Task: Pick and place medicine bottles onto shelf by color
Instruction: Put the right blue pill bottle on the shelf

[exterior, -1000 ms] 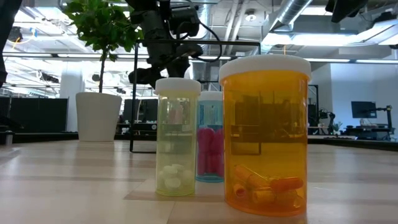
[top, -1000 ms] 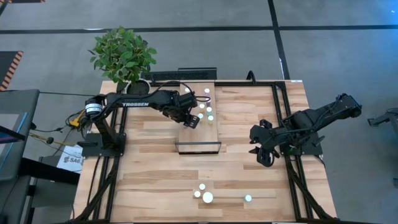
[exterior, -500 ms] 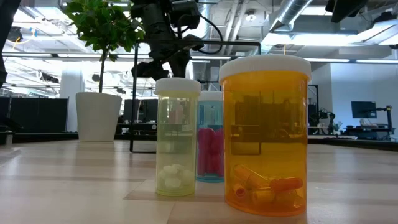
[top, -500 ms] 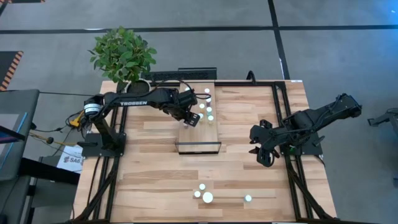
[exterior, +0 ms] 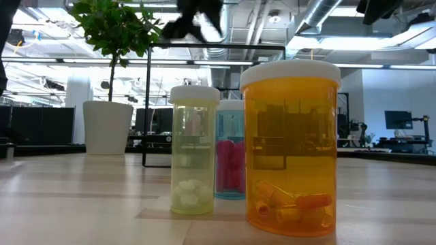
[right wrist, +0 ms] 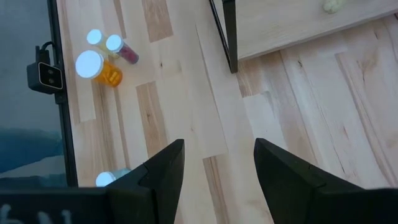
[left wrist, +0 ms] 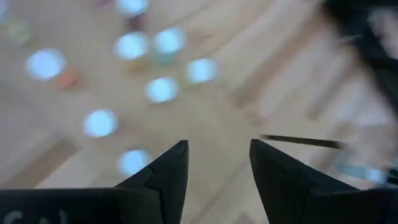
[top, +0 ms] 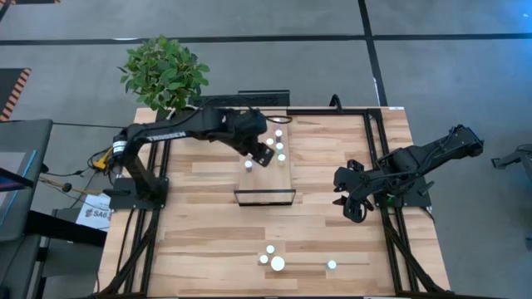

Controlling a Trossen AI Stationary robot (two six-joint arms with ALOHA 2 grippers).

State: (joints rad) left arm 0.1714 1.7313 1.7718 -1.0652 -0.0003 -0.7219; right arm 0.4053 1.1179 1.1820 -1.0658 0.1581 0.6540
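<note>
The shelf (top: pixel 264 170) is a light-wood plank lying at the table's middle, with a dark frame (top: pixel 264 198) at its near end. Several white-capped medicine bottles (top: pixel 278 143) stand upright on its far half, and one (top: pixel 248 164) stands alone nearer the frame. My left gripper (top: pixel 258 149) hangs open above them with nothing between its fingers (left wrist: pixel 168 168). The caps below it (left wrist: pixel 161 89) show blurred in the left wrist view. More bottles (top: pixel 272 259) stand near the table's front edge, among them a big orange one (exterior: pixel 291 146). My right gripper (top: pixel 353 214) waits open at the right.
A potted plant (top: pixel 164 73) in a white pot (exterior: pixel 107 127) stands at the table's far left corner. Of the front bottles, a yellow-green one (exterior: pixel 193 150) and a teal one (exterior: pixel 230 150) stand by the orange one, and another (top: pixel 332 264) stands apart to the right. Bare wood (top: pixel 208 216) lies between shelf and front bottles.
My left gripper has risen from just above the shelf, drawing a little toward the far edge. In the low view it has climbed almost out of the picture's top. One bottle now stands alone on the shelf where the gripper was.
</note>
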